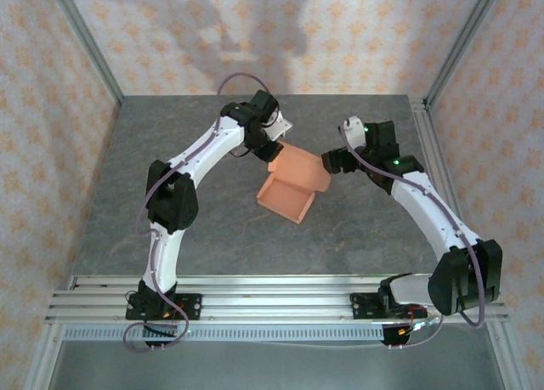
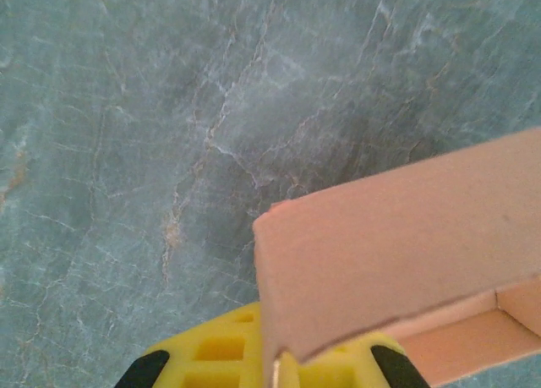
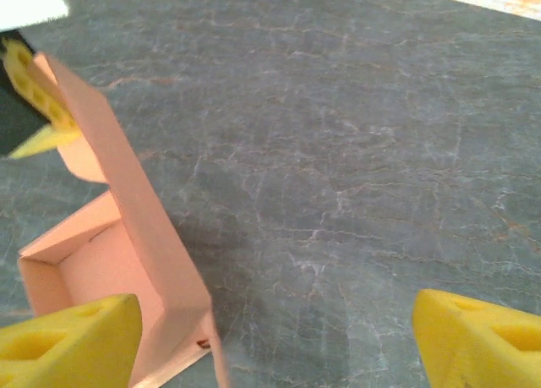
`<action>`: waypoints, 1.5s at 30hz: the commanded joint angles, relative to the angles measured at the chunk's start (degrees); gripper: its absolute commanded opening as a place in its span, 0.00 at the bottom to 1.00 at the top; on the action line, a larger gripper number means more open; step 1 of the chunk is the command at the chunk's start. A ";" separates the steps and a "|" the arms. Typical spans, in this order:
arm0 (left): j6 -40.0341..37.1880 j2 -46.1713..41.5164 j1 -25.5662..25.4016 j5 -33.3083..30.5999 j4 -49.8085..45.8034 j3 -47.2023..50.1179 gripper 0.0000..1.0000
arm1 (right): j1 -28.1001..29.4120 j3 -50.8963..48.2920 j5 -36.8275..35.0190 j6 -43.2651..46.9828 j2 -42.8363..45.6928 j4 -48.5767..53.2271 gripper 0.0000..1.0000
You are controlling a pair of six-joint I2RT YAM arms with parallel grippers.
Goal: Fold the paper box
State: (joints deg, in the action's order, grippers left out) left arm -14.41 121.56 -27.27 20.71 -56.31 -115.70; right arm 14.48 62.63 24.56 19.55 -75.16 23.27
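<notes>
Centrally, left gripper (image 1: 274, 155) pinches paper box (image 1: 287, 195) lid; right gripper (image 1: 326, 162) gapes beside.

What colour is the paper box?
The paper box is salmon-orange; the top external view shows it best.

The table (image 1: 212, 228) has a grey, marble-veined surface. Walls (image 1: 51, 110) with a pale orange floral pattern enclose it on 3 sides. 2 aluminium posts (image 1: 85, 42) rise at the rear corners. Parallel aluminium rails (image 1: 272, 292) run along the near edge, with a perforated strip (image 1: 255, 332) just in front of them.
</notes>
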 commanded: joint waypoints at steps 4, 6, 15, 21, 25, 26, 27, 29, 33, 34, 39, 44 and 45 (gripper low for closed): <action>2.13 -3.25 0.42 1.90 1.63 0.76 0.00 | 2.32 3.69 1.42 6.17 -1.51 4.85 0.83; 2.47 -3.07 0.43 1.80 1.38 0.52 0.00 | 3.36 5.10 -0.10 6.76 -2.92 6.48 0.82; 3.46 -2.65 1.11 2.22 1.90 1.41 0.00 | 3.22 8.51 -4.62 5.29 -9.65 8.61 0.62; 3.67 -2.77 2.11 3.79 2.46 2.62 0.00 | 1.70 9.19 -3.04 6.89 -12.00 10.63 0.36; 3.74 -2.65 2.29 4.09 2.97 2.95 0.00 | 1.59 10.36 -0.97 6.87 -13.60 11.98 0.24; 3.73 -2.64 2.35 4.25 3.08 3.11 0.00 | 1.57 10.57 -0.17 7.07 -13.91 12.28 0.24; 3.78 -2.50 2.31 4.40 3.12 3.15 0.00 | 1.56 10.79 0.42 7.29 -14.33 12.49 0.24; 3.73 -2.59 2.31 4.64 3.11 3.28 0.00 | 1.60 11.32 0.60 7.64 -14.84 12.86 0.24; 3.43 -2.81 2.51 5.03 3.07 3.54 0.00 | 1.55 11.93 0.56 8.89 -15.89 12.84 0.27; 3.43 -2.79 2.51 5.01 3.20 3.62 0.00 | 1.56 12.15 0.76 9.02 -16.27 12.89 0.27; 3.68 -2.81 2.75 5.63 3.54 4.12 0.00 | 1.48 14.98 2.85 9.72 -18.73 15.83 0.15; 3.51 -2.73 2.90 5.75 3.41 4.25 0.00 | 1.44 15.29 3.39 9.72 -18.62 16.33 0.05; 3.51 -2.70 2.99 5.66 3.43 4.30 0.00 | 1.44 15.37 3.69 9.77 -18.48 16.53 0.00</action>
State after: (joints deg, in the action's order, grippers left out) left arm -11.77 120.09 -24.93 25.12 -54.00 -112.01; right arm 16.29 76.14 26.70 28.64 -93.54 37.58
